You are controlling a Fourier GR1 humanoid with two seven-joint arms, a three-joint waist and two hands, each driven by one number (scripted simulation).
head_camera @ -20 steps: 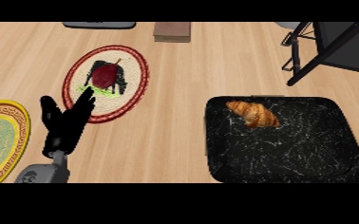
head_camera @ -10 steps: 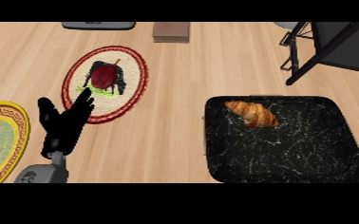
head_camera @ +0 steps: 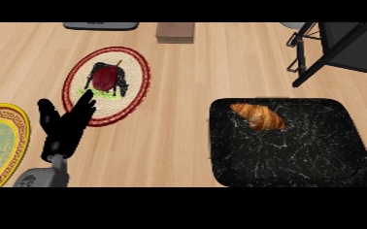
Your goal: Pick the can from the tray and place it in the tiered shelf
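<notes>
A pale wood-grain tabletop (head_camera: 179,77) fills the head view, seen from steeply above. Nearest, at about eight o'clock, the left hand (head_camera: 66,126) rises from a grey forearm, black fingers straight and spread, holding nothing, resting by the lower edge. The right hand does not show. At nine o'clock a yellow patterned plate (head_camera: 10,140) is cut by the edge. At four o'clock sits a black, marble-veined square tray (head_camera: 301,150) with rounded corners, carrying only a golden croissant (head_camera: 259,116). Farther off, at ten o'clock, a round woven mat (head_camera: 108,85) with red rings holds a dark red item on something black; what it is cannot be told. At two o'clock stands the dark frame of the tiered shelf (head_camera: 323,48). No can is visible anywhere, so the pick appears already made.
</notes>
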